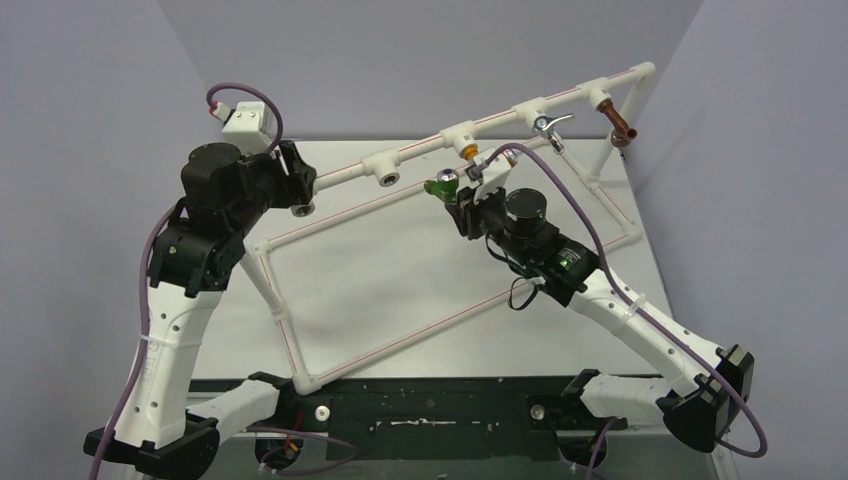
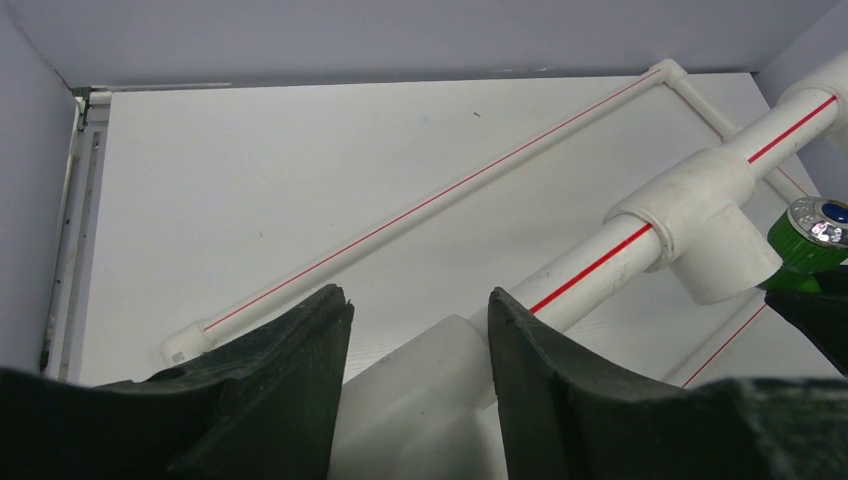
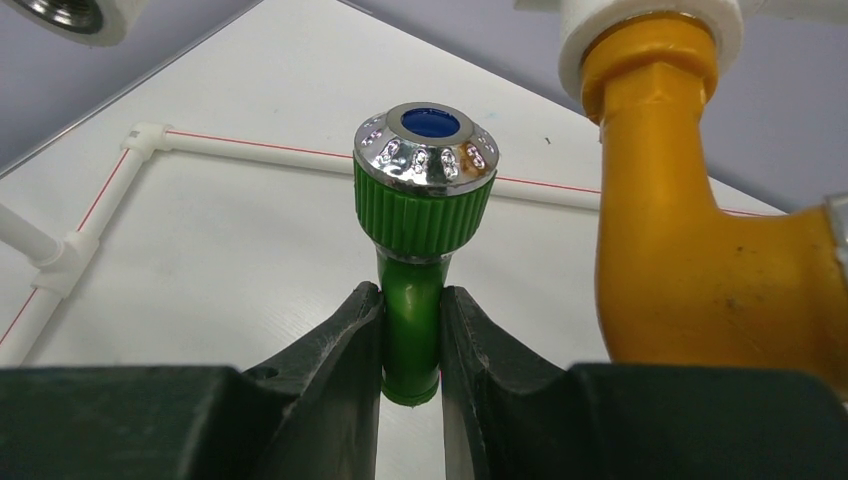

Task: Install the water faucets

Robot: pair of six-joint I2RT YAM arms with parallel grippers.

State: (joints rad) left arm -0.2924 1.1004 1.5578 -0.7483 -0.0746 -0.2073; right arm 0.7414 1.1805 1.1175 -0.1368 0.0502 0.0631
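Note:
The green water faucet [image 1: 441, 186] with its silver knob is held in the air by my right gripper [image 1: 462, 205], just below the raised pipe rail. In the right wrist view the fingers [image 3: 350, 330] pinch its green spout [image 3: 410, 330], and its knob [image 3: 425, 150] points up. An empty threaded tee socket [image 1: 386, 176] sits on the rail to the faucet's left and also shows in the right wrist view [image 3: 75, 15]. My left gripper [image 1: 298, 182] is open around the white end fitting [image 2: 420, 390] of that rail. The green knob [image 2: 815, 235] shows beside the tee [image 2: 715, 235].
An orange tap [image 1: 464, 150], a chrome tap [image 1: 547, 125] and a copper-brown tap [image 1: 617, 122] hang on the rail to the right. The orange tap [image 3: 680, 250] is close beside my right gripper. The white pipe frame [image 1: 400, 335] lies on the table. Grey walls enclose the back and sides.

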